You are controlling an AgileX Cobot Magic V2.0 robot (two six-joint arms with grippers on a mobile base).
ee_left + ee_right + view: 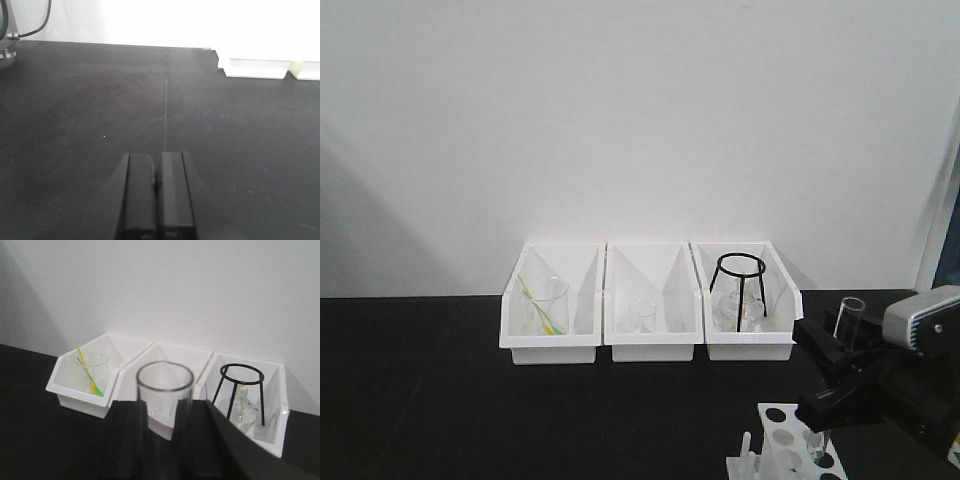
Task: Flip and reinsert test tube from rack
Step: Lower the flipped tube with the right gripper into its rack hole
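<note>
Right wrist-mounted view, nearest first: the right fingers are two dark slabs closed on the test tube, which stands upright between them with its open rim on top. Its lower length runs out of the bottom of the frame, so its rounded end cannot be seen. From the exterior front-facing view the same tube rises above the black right fingers at the right edge, just above the rack. The rack is cut off at the bottom, and only a few rows of round holes and a couple of upright pegs show. A clear glass shape at the rack's holes below the fingers is too blurred to say whether it is the tube's lower end or another tube. In the left wrist-mounted view the left fingers are pressed flat together with nothing between them, low over the bare black tabletop, where a thin seam runs away from the camera. Farther back three white bins stand side by side, touching. The left bin holds a beaker with a yellow and a green stick leaning in it. The middle bin holds a small beaker that is faint against the white. The right bin holds a black tripod stand over a rounded glass vessel whose kind is hard to make out. Behind everything is a plain white wall.
</note>
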